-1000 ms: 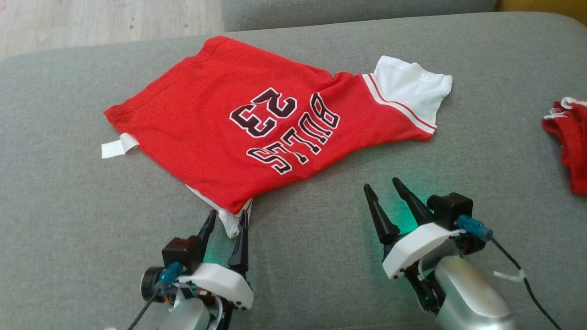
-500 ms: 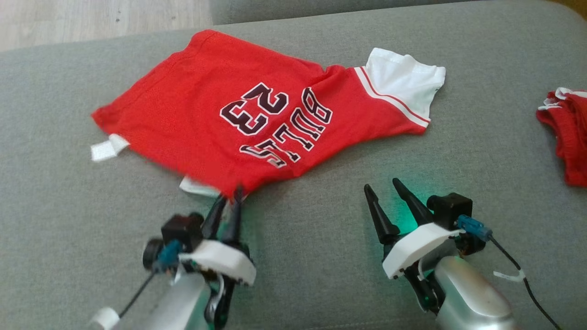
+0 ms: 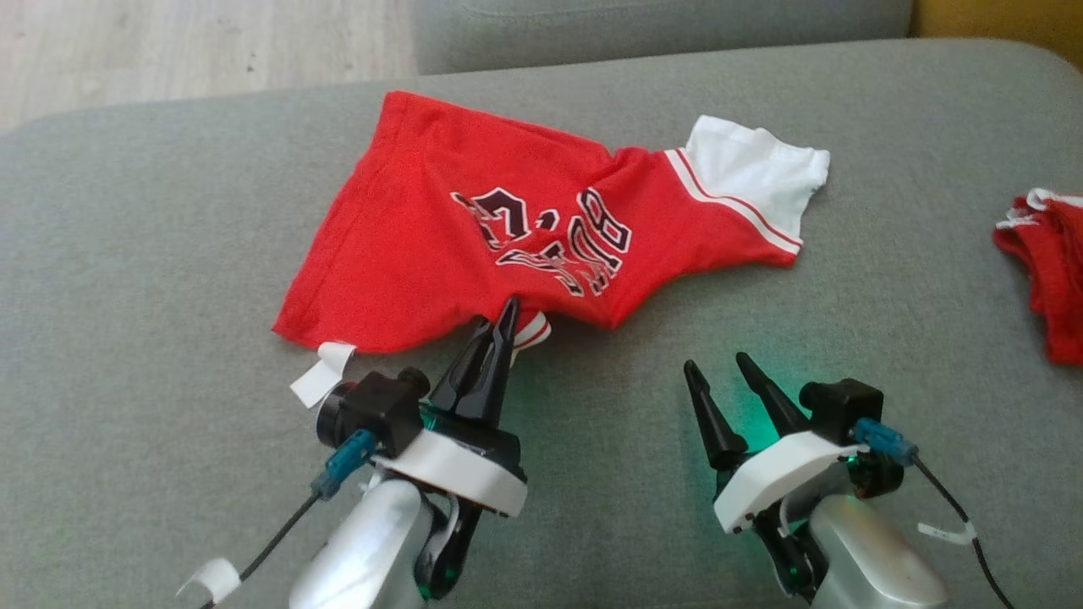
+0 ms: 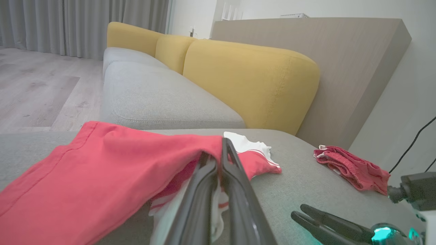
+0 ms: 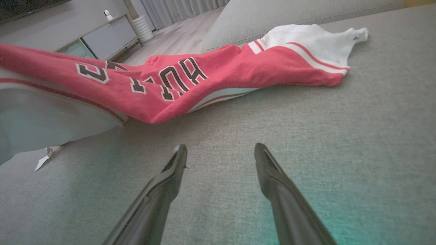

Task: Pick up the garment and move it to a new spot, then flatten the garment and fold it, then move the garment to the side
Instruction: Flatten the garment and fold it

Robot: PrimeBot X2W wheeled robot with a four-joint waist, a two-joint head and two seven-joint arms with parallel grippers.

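The garment [image 3: 440,245] is a red jersey with dark lettering and white sleeves, lying rumpled on the grey sofa seat [image 3: 127,254]. My left gripper [image 3: 503,317] is shut on the garment's near edge, lifting it so the cloth bunches toward the fingers. In the left wrist view the garment [image 4: 102,170] drapes over the closed left gripper [image 4: 218,149]. My right gripper [image 3: 715,365] stands open over bare cushion, a little to the right of the garment. In the right wrist view the right gripper [image 5: 220,149] is empty, and the garment [image 5: 190,81] lies beyond it.
A second red garment [image 3: 1045,271] lies bunched at the right edge of the seat, also seen as a red bundle [image 4: 351,168] in the left wrist view. Yellow back cushions [image 4: 248,78] rise behind. Wooden floor [image 3: 169,51] lies beyond the seat's far left edge.
My left gripper went from open around the jersey's near corner to shut on it, then rose and drew it rightward, bunching the cloth. The right gripper kept still; the camera shifted slightly.
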